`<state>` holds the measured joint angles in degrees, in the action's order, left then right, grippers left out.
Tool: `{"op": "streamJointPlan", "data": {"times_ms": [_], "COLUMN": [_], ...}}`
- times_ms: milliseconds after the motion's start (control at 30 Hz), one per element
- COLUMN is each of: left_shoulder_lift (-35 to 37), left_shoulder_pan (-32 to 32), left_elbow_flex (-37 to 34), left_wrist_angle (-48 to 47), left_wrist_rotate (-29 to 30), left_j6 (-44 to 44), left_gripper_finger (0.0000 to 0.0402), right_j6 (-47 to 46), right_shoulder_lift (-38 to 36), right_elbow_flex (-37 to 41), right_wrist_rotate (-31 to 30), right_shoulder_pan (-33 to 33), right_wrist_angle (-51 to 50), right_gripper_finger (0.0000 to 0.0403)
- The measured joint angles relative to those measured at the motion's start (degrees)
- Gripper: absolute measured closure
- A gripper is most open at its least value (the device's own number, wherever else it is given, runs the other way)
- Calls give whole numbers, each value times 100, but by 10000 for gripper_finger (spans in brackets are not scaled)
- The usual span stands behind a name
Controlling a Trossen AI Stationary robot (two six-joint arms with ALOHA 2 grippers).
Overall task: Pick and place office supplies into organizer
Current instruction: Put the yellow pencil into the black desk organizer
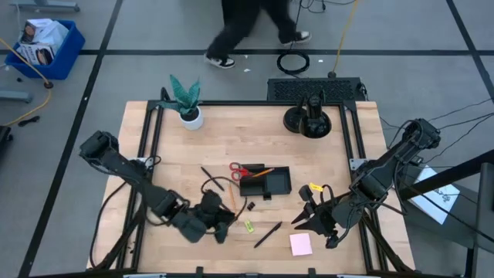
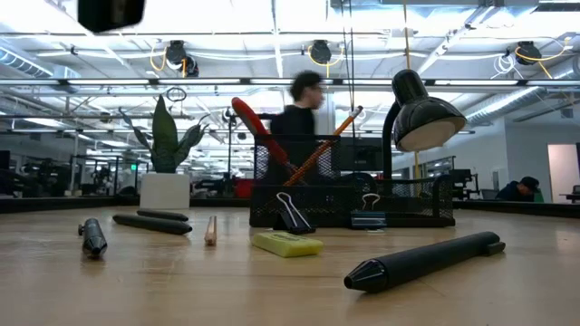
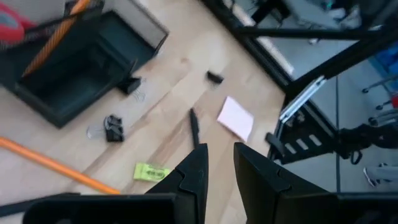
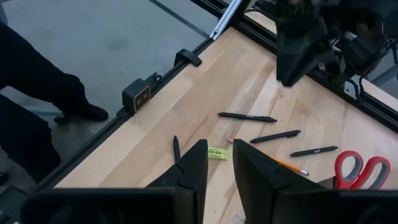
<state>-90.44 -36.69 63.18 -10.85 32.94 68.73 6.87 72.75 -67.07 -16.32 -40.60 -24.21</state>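
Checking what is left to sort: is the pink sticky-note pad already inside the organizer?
No: in the high view the pink sticky-note pad lies flat on the bare table, apart from the organizer, near the right claw.

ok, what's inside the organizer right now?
Red-handled scissors and an orange pencil lean out of the organizer. One compartment looks empty from the left wrist view; the mesh walls hide the rest.

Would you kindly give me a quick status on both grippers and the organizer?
Left gripper and right gripper open, empty, well above table. Organizer holds scissors and a pencil. Pens, clips, sticky pad loose. Nothing blocking.
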Motion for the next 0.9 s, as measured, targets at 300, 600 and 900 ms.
{"op": "streamJointPlan", "data": {"times_ms": [300, 600, 900], "left_shoulder_lift": [56, 54, 54], "left_shoulder_pan": [380, 458, 407], "left_elbow_flex": [0, 0, 0], "left_wrist_angle": [-383, -356, -119], "left_wrist_rotate": [-451, -836, -892], "left_j6": [13, -295, -299], "left_gripper_finger": [321, 321, 321], "right_j6": [-13, -15, -15], "right_shoulder_lift": [0, 0, 1], "right_elbow_flex": [0, 0, 0], "right_wrist_rotate": [7, 9, 11], "right_shoulder_pan": [-2, -2, -2], "right_wrist_angle": [-4, -56, -94], "right_gripper_finger": [332, 332, 332]}}
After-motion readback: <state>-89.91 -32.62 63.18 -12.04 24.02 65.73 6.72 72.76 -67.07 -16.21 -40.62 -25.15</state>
